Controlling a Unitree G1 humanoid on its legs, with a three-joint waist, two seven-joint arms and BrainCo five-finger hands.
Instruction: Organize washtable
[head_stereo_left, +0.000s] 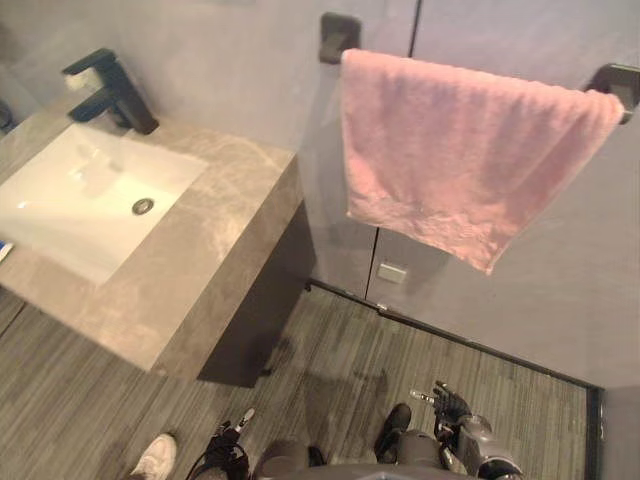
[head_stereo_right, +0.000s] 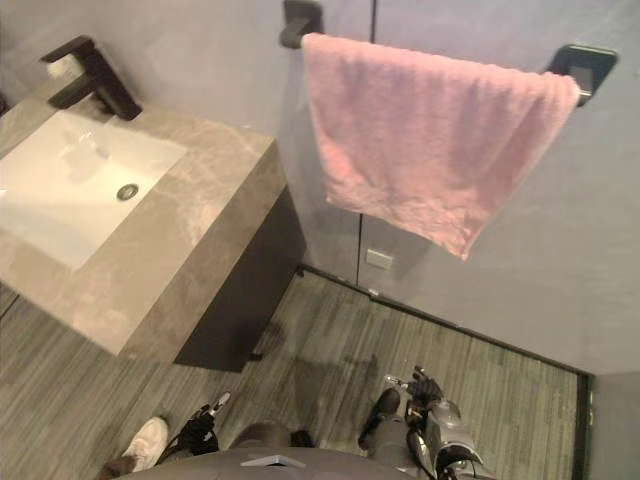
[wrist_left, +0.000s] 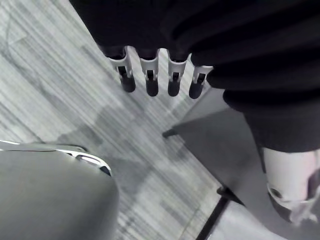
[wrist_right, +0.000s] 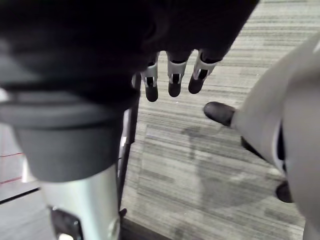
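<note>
a: where's the brown marbled stone washtable (head_stereo_left: 205, 262) relative to the hands?
b: up on the left, well apart from both. its white rectangular basin (head_stereo_left: 70, 195) sits below a black angular faucet (head_stereo_left: 108, 90).
a: and the hands?
b: left hand (head_stereo_left: 232, 440) and right hand (head_stereo_left: 452, 408) hang low over the grey striped floor (head_stereo_left: 400, 345), fingers (wrist_left: 150, 75) relaxed, grasping nothing.
a: anything else?
b: a pink terry towel (head_stereo_left: 450, 150) draped over a black wall bar (head_stereo_left: 335, 35). a person's white shoe (head_stereo_left: 155, 458) is near the left hand.
</note>
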